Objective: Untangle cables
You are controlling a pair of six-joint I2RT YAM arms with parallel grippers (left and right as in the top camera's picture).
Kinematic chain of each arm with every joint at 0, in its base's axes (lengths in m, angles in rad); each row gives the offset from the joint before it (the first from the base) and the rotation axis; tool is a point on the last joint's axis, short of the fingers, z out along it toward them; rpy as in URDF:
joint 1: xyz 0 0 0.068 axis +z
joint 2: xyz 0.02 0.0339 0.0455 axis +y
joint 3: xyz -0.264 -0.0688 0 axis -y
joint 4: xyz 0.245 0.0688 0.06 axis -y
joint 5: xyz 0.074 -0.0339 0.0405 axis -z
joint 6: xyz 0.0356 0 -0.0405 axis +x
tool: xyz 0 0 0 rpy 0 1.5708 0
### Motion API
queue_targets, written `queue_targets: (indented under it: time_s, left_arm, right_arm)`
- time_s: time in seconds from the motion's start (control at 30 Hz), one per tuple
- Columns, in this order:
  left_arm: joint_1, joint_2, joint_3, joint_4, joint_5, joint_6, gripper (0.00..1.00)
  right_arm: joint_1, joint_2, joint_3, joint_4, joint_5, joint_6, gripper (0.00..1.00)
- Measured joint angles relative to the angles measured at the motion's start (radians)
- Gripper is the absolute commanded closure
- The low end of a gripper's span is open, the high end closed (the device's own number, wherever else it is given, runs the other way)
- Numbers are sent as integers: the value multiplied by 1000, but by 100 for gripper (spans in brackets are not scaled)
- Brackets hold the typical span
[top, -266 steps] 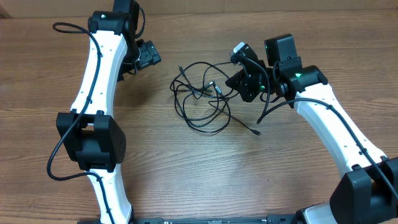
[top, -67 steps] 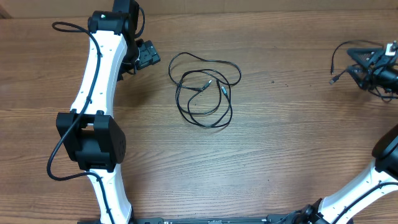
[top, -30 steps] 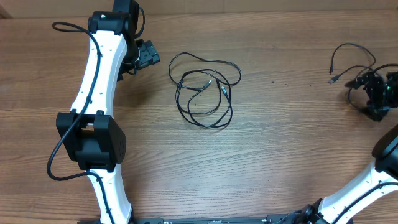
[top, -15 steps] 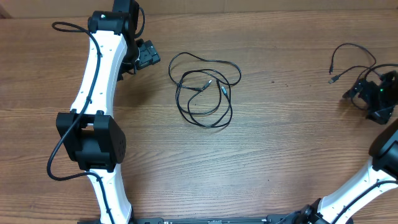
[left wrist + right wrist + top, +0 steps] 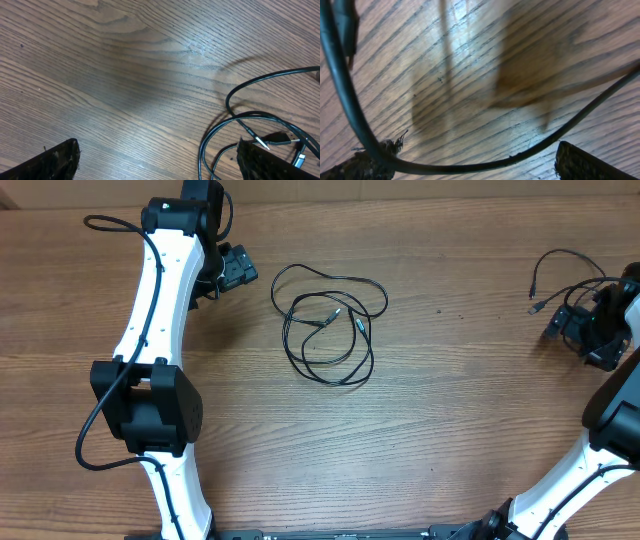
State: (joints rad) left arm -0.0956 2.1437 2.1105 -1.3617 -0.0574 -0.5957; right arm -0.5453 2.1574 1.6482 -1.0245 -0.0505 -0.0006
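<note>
The cables (image 5: pixel 330 320) lie in two places in the overhead view. One is a loose coil (image 5: pixel 286 330) on the table (image 5: pixel 420 440), nearer its far edge than its near one, with plug ends tucked inside the loops. The second cable (image 5: pixel 560 252) sits well apart at the table's right edge, probably put there to keep the two from crossing. The left gripper (image 5: pixel 232 272) waits just left of the coil and touches nothing. The right gripper (image 5: pixel 590 330) is beside the second cable's near end.

The left wrist view shows the left gripper (image 5: pixel 157 160) with its fingers (image 5: pixel 55 160) spread wide over bare wood. The coil's loops and a plug (image 5: pixel 280 137) lie by the right finger, so a reach from this side looks easy.

The right wrist view shows the right gripper (image 5: pixel 470 150) with its jaws wide apart, clamping nothing. The second cable (image 5: pixel 445 168) sweeps between the fingertips and seems to brush the left one (image 5: pixel 360 167), lying slack, not pinched. One cable looks freed; the coil's overlapping loops look left to sort.
</note>
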Motion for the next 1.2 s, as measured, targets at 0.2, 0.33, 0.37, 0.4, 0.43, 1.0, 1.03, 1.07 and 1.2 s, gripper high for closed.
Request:
queue_targets:
  time_s: [0.2, 0.33, 0.37, 0.4, 0.43, 1.0, 1.03, 1.07, 1.2]
  left_arm:
    - [0, 0, 0, 0, 0, 0, 0]
    - [0, 0, 0, 0, 0, 0, 0]
    - [0, 0, 0, 0, 0, 0, 0]
    - [0, 0, 0, 0, 0, 0, 0]
    - [0, 0, 0, 0, 0, 0, 0]
    - [0, 0, 0, 0, 0, 0, 0]
    - [0, 0, 0, 0, 0, 0, 0]
    - [0, 0, 0, 0, 0, 0, 0]
    - [0, 0, 0, 0, 0, 0, 1]
  right_arm:
    - [-3, 2, 0, 38, 18, 0, 0]
    - [-3, 20, 0, 37, 29, 0, 0]
    - [-3, 26, 0, 37, 30, 0, 0]
    - [-3, 38, 0, 37, 32, 0, 0]
    - [-3, 42, 0, 37, 32, 0, 0]
    - [-3, 99, 16, 367, 85, -5, 0]
    - [-4, 108, 17, 406, 87, -8, 0]
    - [-4, 117, 19, 444, 89, -11, 0]
    - [-4, 159, 24, 613, 98, -14, 0]
